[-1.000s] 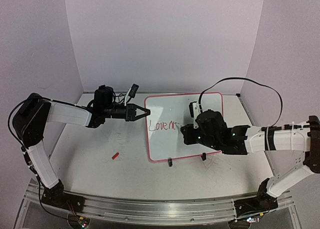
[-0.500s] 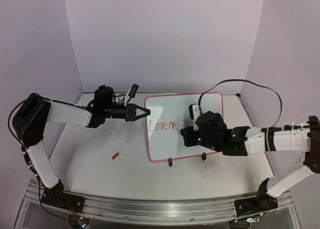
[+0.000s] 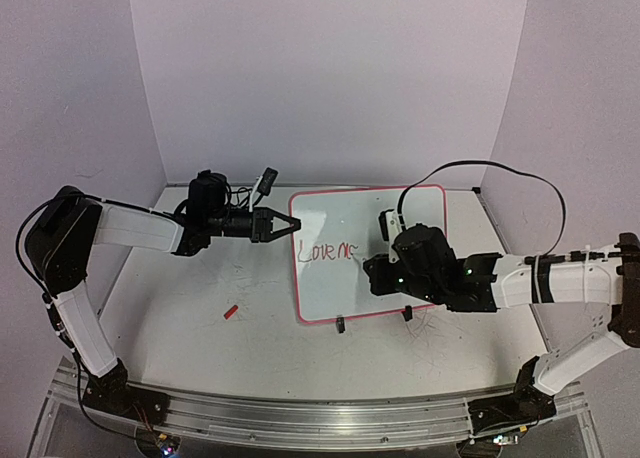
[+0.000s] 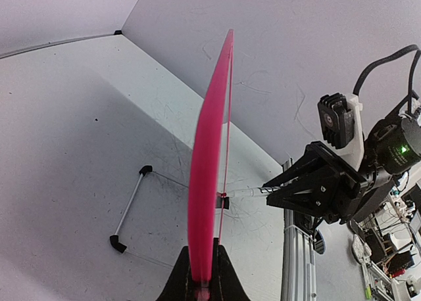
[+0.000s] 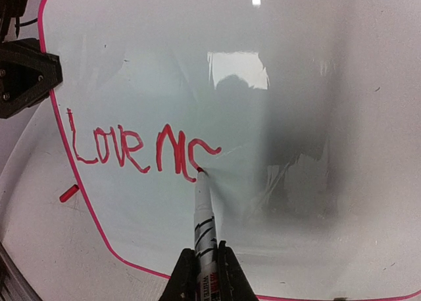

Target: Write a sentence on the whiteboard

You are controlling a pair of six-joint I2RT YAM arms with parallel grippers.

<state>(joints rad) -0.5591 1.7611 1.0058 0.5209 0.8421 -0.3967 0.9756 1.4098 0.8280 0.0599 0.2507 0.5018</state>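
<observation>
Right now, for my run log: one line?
left gripper: shut on whiteboard rim | right gripper: shut on marker, tip touching | sentence: unfinished

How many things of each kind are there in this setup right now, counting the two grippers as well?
whiteboard: 1
marker: 1
small red piece, lying loose: 1
grippers: 2, the left gripper clamped on the whiteboard's rim, the right gripper holding the marker
Total: 5
</observation>
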